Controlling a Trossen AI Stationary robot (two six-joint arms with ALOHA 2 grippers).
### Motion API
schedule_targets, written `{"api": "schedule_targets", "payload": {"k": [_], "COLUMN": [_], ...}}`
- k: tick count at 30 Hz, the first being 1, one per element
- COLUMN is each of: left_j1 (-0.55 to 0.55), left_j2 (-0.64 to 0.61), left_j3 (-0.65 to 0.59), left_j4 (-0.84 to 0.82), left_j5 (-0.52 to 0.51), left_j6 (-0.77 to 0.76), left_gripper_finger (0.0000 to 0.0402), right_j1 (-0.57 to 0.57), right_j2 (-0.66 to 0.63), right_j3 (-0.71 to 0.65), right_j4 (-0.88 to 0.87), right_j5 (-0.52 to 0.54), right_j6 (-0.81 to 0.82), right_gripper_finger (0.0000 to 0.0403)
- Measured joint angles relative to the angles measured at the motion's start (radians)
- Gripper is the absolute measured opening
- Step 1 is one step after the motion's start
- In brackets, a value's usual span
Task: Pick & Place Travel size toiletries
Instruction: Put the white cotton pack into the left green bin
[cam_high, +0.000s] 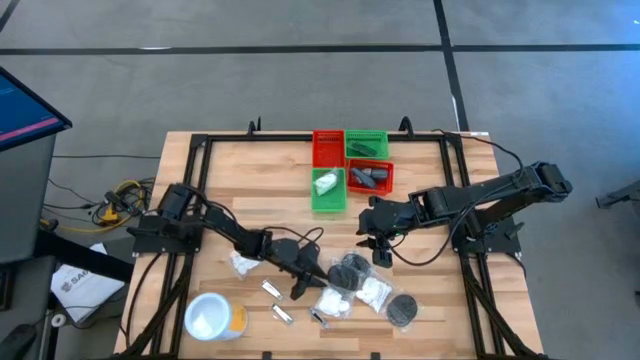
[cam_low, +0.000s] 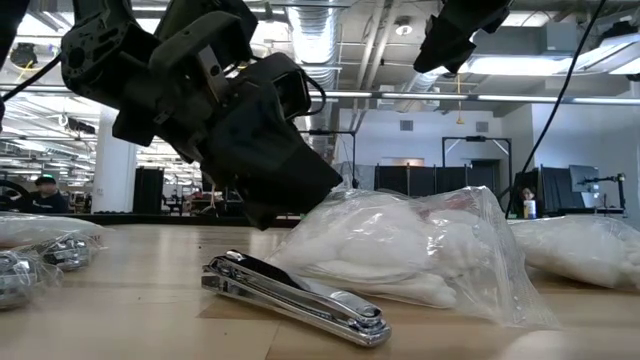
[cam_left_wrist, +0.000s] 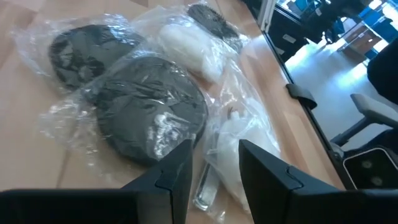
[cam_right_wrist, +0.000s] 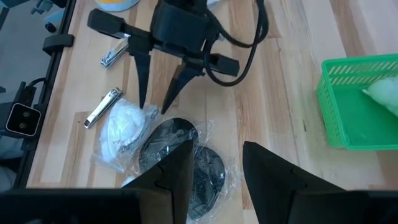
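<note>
The travel size toiletries lie near the table's front edge: black discs in clear wrap (cam_high: 350, 270) (cam_left_wrist: 149, 112), white wrapped packets (cam_high: 372, 292) (cam_right_wrist: 124, 134), and silver nail clippers (cam_high: 271, 290) (cam_low: 300, 300). My left gripper (cam_right_wrist: 153, 109) is open and slants down. Its fingertips stand over the edge of a white packet (cam_left_wrist: 239, 143) beside a black disc. My right gripper (cam_high: 381, 255) hangs open above the discs, well clear of them. My left gripper comes at the white packet's clear wrap (cam_right_wrist: 148, 114) slanting down from the table's left. The fingertips (cam_right_wrist: 142, 104) stand apart right at the wrap's edge. I cannot tell whether they touch it. The packet lies flat on the table.
Red and green bins (cam_high: 350, 165) stand at the far middle; one green bin holds a white packet (cam_high: 326, 183). A white round tub (cam_high: 210, 315) sits at the front left. Another white packet (cam_high: 243, 263) lies beside the left arm. A black frame (cam_high: 190, 150) rims the table.
</note>
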Motion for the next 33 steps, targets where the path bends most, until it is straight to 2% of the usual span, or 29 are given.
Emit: {"api": "schedule_targets", "payload": {"k": [21,25,30,33], "left_j1": [-0.016,-0.015,-0.015,-0.015], "left_j2": [0.006,0.006,0.006,0.006], "left_j3": [0.004,0.004,0.004,0.004], "left_j4": [-0.001,-0.005,-0.030,-0.030], "left_j5": [0.004,0.004,0.037,0.056], "left_j6": [0.005,0.010,0.037,0.055], "left_gripper_finger": [0.0116,0.0084,0.0019,0.0005], "right_j1": [0.000,0.000,0.000,0.000], "right_j2": [0.000,0.000,0.000,0.000], "right_j3": [0.000,0.000,0.000,0.000], "right_j4": [0.000,0.000,0.000,0.000], "right_j5": [0.000,0.000,0.000,0.000], "right_j6": [0.000,0.000,0.000,0.000], "right_gripper_finger": [0.0129,0.0129,0.0129,0.0129]}}
